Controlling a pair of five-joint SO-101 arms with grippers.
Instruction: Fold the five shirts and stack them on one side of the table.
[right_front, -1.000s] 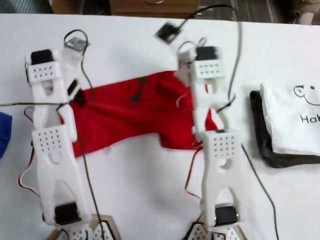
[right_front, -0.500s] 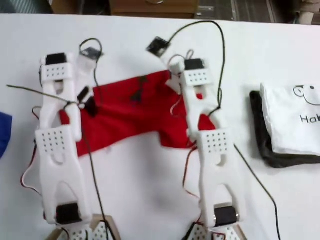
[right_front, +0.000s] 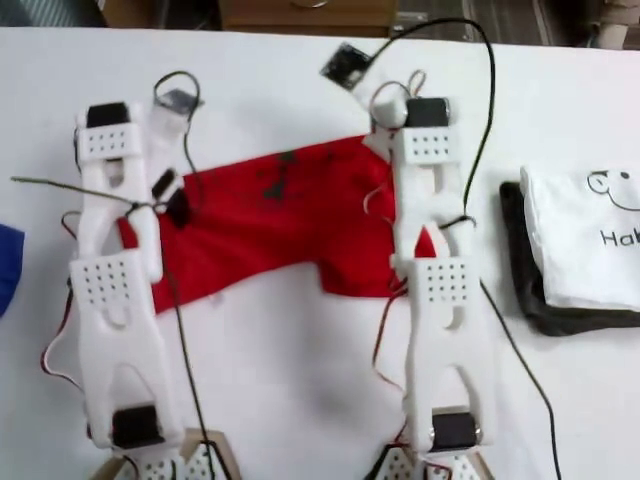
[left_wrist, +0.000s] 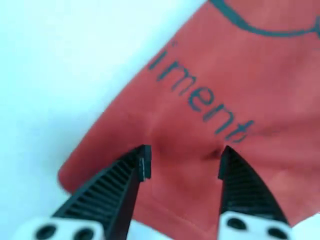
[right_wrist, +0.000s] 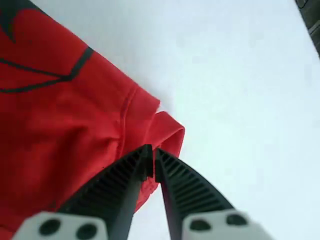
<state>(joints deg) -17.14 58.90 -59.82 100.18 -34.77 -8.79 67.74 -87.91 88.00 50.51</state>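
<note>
While the left jaws stand wide apart, their two tips are down at the red shirt (left_wrist: 225, 75) just inside its edge. A small pucker of cloth lies between them, and dark lettering (left_wrist: 200, 102) sits just beyond the tips. The right jaws are closed to a sliver and pinch the red shirt near a hemmed corner. There the cloth bunches into wrinkles that run up to the tips. A folded flap of hem sits just beside them, with the bare white desk (right_wrist: 240, 75) past it.

Seen from above, the red shirt lies spread on the desk between the two arms, one end at the left jaws and the other at the right jaws. Well off to the outer side of the right jaws, a folded white shirt (right_front: 585, 235) rests on top of a folded dark shirt (right_front: 518, 260). Out past the left jaws, at the picture's edge, a bit of blue cloth (right_front: 7, 265) lies on the desk.
</note>
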